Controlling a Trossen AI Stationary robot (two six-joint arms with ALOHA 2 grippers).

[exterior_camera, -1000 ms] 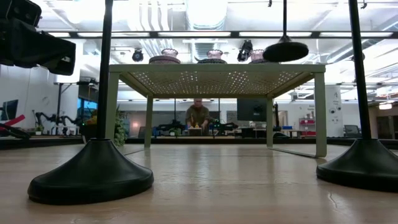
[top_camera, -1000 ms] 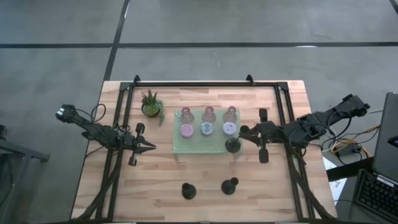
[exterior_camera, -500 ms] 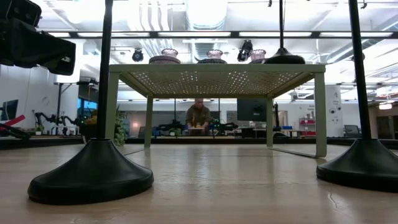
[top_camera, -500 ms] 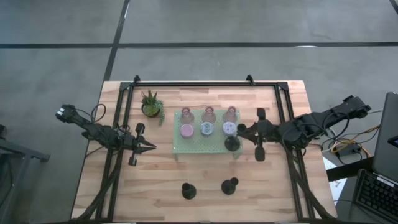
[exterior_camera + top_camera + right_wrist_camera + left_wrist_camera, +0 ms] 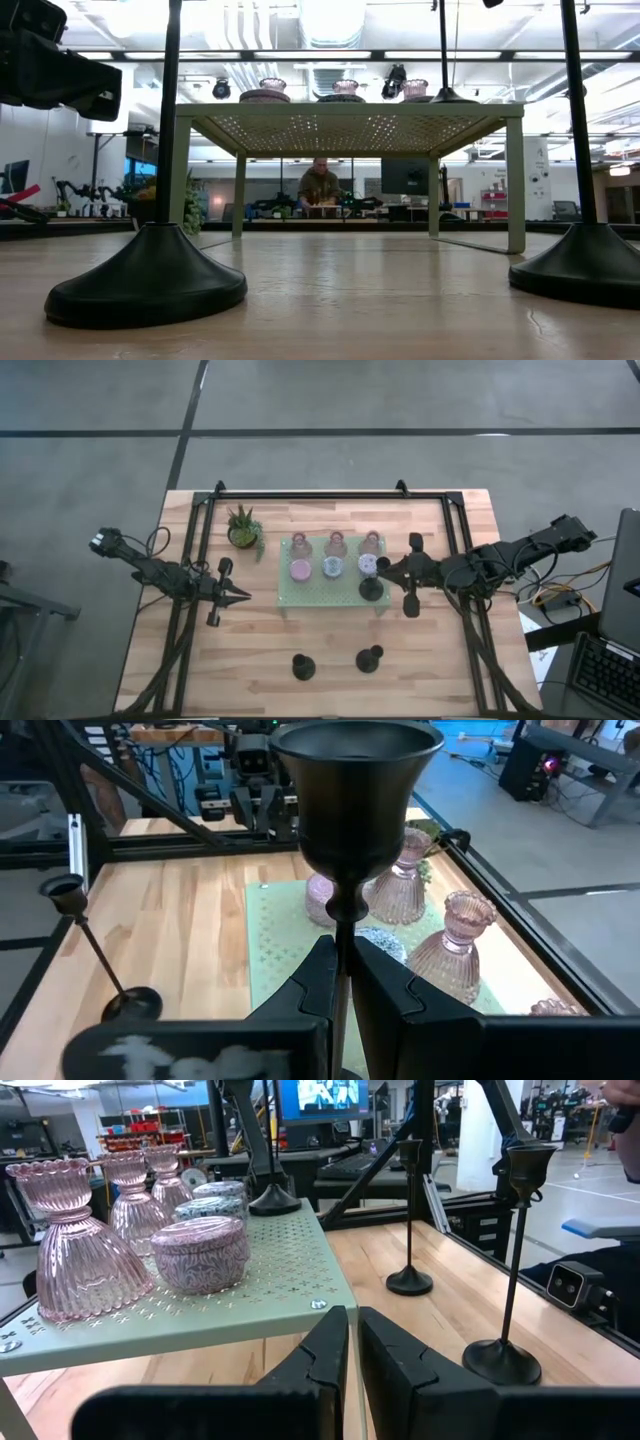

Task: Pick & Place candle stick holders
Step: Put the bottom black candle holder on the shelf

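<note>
We have the right gripper (image 5: pixel 338 982) clenched on the thin stem of a tall black metal candle stick holder (image 5: pixel 350 795), its cup standing upright directly above the fingertips. In the high view its round base (image 5: pixel 371 589) sits at the near right corner of the pale green perforated rectangular tray (image 5: pixel 312 593), just ahead of the right gripper (image 5: pixel 388 571); from the low view the base looks set down on the tray top or very close to it, and we cannot tell which.

Beyond the claw, on the tray, stand three pinkish ribbed glass holders (image 5: pixel 335 545) in the far row and three squat round holders (image 5: pixel 331 567) in pale pink, blue-grey and lilac in front of them, the lilac one just beside the black base. Two more black holders (image 5: pixel 335 661) wait on the wooden table (image 5: pixel 450 670), well apart from the claw.

The left gripper (image 5: pixel 240 597) rests shut, away from the tray's left edge.

Our worry is the corner: if the base overhangs the tray's edge when we let go, the tall holder may tip off. A sideways nudge on withdrawal could also topple it into the lilac holder.
</note>
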